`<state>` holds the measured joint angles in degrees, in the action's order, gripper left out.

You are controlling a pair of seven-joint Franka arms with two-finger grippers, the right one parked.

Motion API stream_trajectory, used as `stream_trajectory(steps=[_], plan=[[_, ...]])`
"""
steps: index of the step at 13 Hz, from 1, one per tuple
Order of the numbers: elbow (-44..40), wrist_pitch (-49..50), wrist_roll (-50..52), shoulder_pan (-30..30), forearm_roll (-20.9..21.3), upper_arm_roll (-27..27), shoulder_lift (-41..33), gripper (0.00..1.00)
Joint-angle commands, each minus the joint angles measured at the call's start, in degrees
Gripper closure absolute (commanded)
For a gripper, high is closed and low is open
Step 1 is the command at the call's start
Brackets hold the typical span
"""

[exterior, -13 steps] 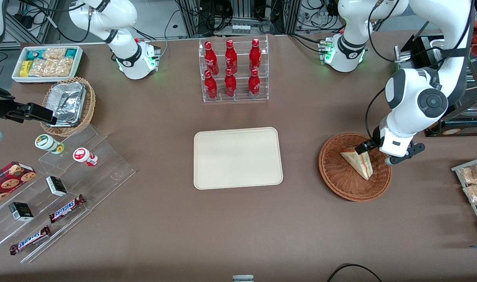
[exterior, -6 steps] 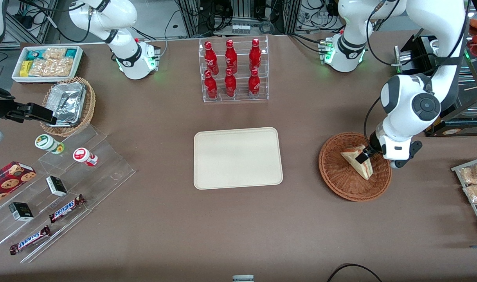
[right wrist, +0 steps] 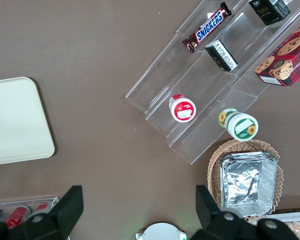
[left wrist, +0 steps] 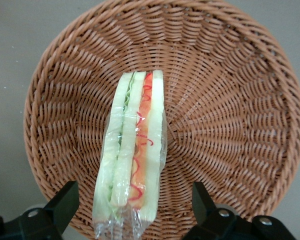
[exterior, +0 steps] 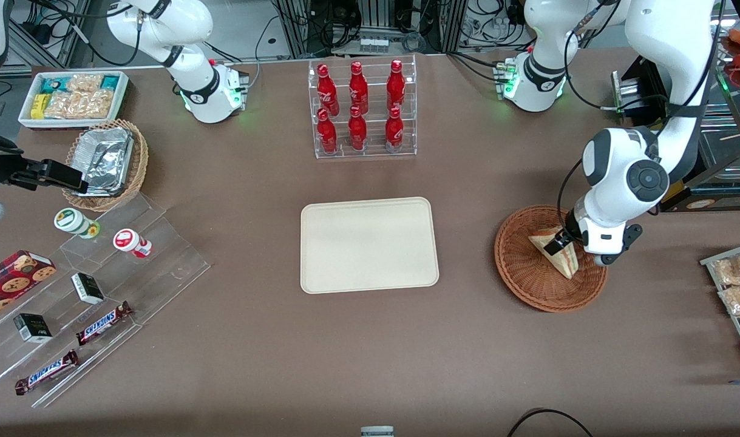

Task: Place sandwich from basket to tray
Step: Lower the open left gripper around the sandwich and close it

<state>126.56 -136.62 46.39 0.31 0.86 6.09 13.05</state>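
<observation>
The sandwich lies in the basket, the hand spread wide above it.

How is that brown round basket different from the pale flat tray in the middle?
The basket is round, reddish-brown woven wicker; the tray is rectangular, smooth and cream. The basket holds a wrapped sandwich, with the claw open above it; nothing lies on the tray. Both are shallow and rest on the brown table.
</observation>
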Motion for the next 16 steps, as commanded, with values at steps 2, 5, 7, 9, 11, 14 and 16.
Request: stream_trajectory(steps=[2, 5, 7, 9, 11, 14, 16], plan=[[0.2, -2.0, 1.6, 0.2, 0.7, 0.1, 2.0, 0.0], [0.3, -1.8, 1.9, 0.2, 0.6, 0.0, 2.4, 0.57], [0.4, -1.5, 1.8, 0.2, 0.7, -0.1, 2.3, 1.0], [0.3, -1.2, 1.2, 0.2, 0.7, 0.0, 2.3, 1.0], [-0.5, 1.2, 1.1, 0.1, 0.9, 0.0, 1.8, 1.0], [-6.6, 10.1, -1.0, -0.7, 1.0, 0.6, 0.8, 1.0], [-13.3, 19.8, -5.0, -1.9, 0.6, 1.0, 1.3, 1.0]])
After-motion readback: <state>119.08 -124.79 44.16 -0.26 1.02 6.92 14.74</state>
